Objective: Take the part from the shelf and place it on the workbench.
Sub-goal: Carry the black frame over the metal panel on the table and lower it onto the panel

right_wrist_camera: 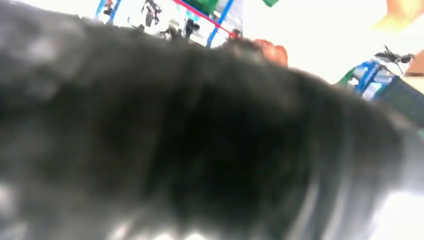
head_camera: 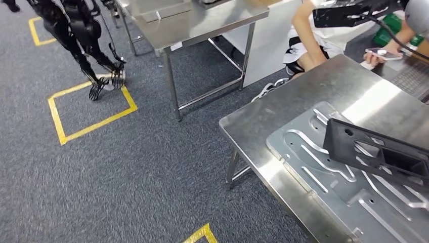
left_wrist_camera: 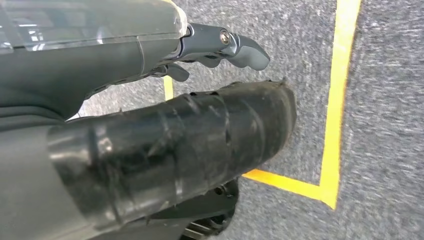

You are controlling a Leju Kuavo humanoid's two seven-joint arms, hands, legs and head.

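Note:
A black frame-like part (head_camera: 374, 152) rests tilted on a grey slotted metal plate (head_camera: 313, 172) that lies on the steel workbench (head_camera: 283, 116) at the right. The part runs out of the head view at the right edge, toward my right arm. In the right wrist view a dark blurred mass (right_wrist_camera: 200, 150) sits against the lens and hides my right hand's fingers, but the hand is open and grips nothing. My left hand (left_wrist_camera: 150, 125) hangs over grey carpet with its grey thumb (left_wrist_camera: 225, 45) spread, holding nothing.
A person (head_camera: 324, 35) sits behind the workbench holding a phone (head_camera: 384, 53), beside a laptop (head_camera: 412, 76). A second steel table (head_camera: 202, 25) stands further back. Another dark robot (head_camera: 86, 35) stands at the far left by yellow floor tape (head_camera: 91, 126).

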